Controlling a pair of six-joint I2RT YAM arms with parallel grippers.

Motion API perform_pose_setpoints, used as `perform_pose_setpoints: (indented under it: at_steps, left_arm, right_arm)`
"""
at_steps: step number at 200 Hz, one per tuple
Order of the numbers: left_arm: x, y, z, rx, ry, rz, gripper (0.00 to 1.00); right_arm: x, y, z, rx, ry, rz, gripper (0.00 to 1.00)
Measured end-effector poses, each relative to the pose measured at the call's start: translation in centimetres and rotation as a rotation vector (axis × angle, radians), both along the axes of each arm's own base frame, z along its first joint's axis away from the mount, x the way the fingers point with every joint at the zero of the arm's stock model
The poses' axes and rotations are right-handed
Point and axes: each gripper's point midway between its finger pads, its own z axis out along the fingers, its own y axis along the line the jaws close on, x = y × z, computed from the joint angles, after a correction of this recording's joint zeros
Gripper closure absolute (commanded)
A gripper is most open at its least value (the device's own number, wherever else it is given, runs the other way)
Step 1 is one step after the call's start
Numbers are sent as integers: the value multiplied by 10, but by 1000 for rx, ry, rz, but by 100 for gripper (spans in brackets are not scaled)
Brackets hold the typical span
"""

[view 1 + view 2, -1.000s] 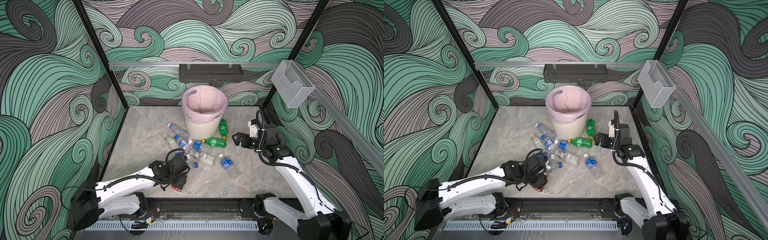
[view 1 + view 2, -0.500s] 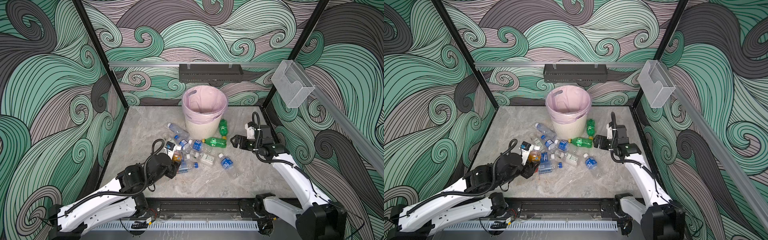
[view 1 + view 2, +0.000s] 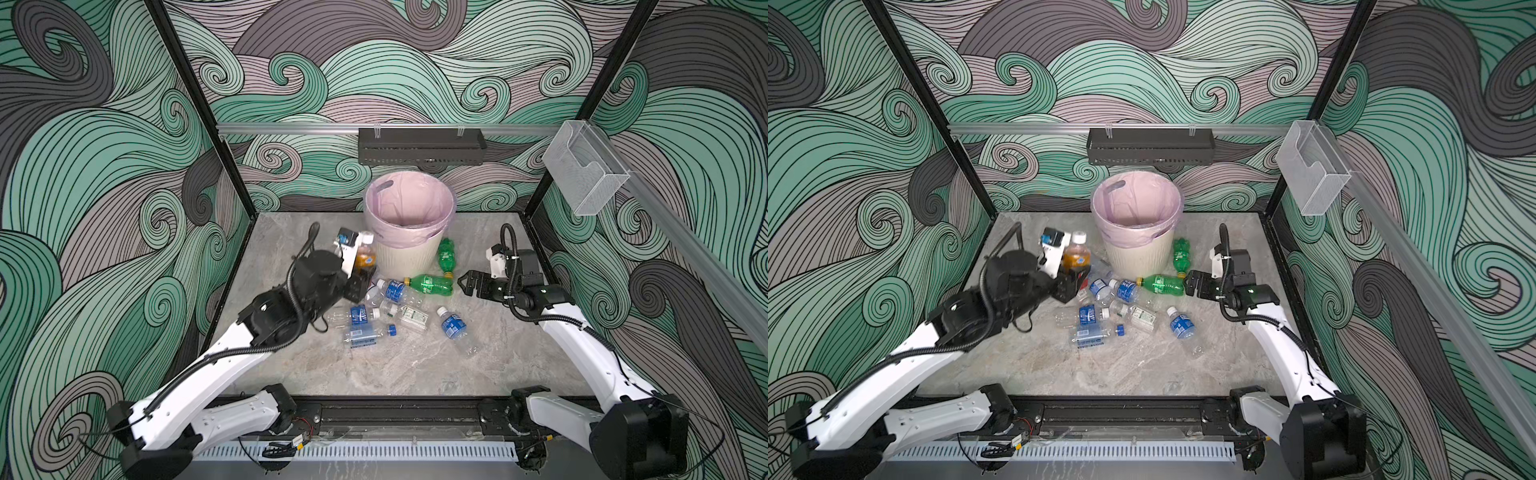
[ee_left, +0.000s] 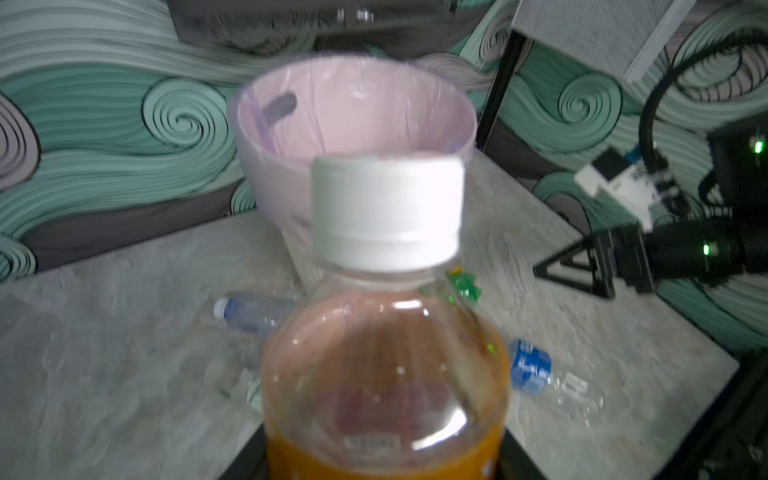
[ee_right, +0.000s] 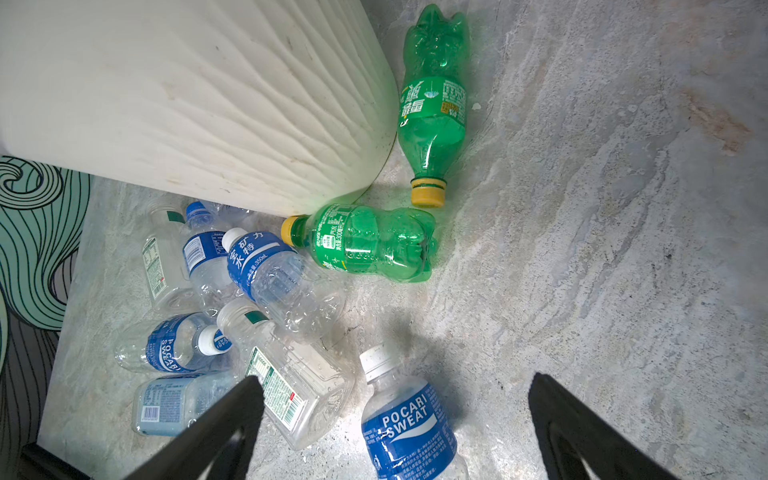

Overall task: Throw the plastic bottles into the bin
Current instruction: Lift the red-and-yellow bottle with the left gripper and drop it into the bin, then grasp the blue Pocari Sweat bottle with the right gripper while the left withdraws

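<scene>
top views: stereo pair, high over my front edge, facing down and toward the back wall [image 3: 395, 75]; far off; whole worktop [image 3: 374, 374], bin [image 3: 405, 259], my left arm [image 3: 232, 349] and right arm [image 3: 582, 345] all in frame
top overlap: nearly everything, slight sideways shift only
left wrist: on my left arm, facing about level at the bin mouth; very near, white-capped orange bottle [image 4: 384, 374] fills the middle; blurry
right wrist: on my right arm, facing steeply down at the worktop; near; right claw [image 5: 395, 380] tips, bin wall, green bottles [image 5: 370, 245] in frame
shared wrist/top: bin in all; green bottles in right wrist and both top views
</scene>
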Motion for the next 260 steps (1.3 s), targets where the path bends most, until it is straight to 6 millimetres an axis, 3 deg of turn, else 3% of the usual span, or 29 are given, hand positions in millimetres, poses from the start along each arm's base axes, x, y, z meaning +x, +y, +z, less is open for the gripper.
perform_pose_setpoints:
  at_steps: [16, 37, 50, 70, 90, 96, 104, 118, 133, 162, 184, 230, 245, 260]
  left_arm:
    - [53, -28, 45, -39, -43, -6, 23]
    - [125, -62, 100, -105, -107, -12, 18]
    - [160, -74, 103, -111, -96, -7, 17]
    - [173, -71, 72, -63, 10, 9, 17]
    - [156, -56, 28, 13, 141, 21, 16]
    - [146, -51, 16, 30, 169, 19, 9]
    - [128, -40, -4, 47, 199, 17, 3]
    - [89, -16, -29, 50, 232, 24, 2]
    - [54, 9, -33, 31, 215, 40, 2]
    - [14, 49, -10, -39, 107, 100, 2]
    - [-5, 68, -33, -34, 116, 142, 2]
    - [-29, 93, -131, 72, 294, 217, 2]
    - [-35, 98, -144, 87, 320, 233, 2]
    - [-38, 103, -146, 87, 317, 247, 2]
  right_arm:
    - [-2, 0, 6, 2, -18, 0, 0]
    - [-9, -2, 13, 3, -44, -2, 0]
    - [-15, -3, 15, 5, -49, -2, 0]
    - [-23, -4, 14, 11, -46, -1, 0]
    - [-30, -3, 12, 18, -39, 6, 0]
    - [-31, -2, 11, 22, -35, 9, 0]
    - [-33, -1, 10, 25, -27, 14, 0]
    - [-34, 1, 6, 32, -5, 23, 0]
    - [-37, 3, -4, 36, 42, 32, 0]
    - [-42, 8, -24, 48, 144, 52, 0]
    - [-49, 12, -38, 50, 219, 69, 6]
    - [-65, 30, -64, 37, 360, 132, 11]
    - [-70, 37, -71, 24, 397, 157, 12]
    - [-75, 43, -79, 8, 430, 179, 21]
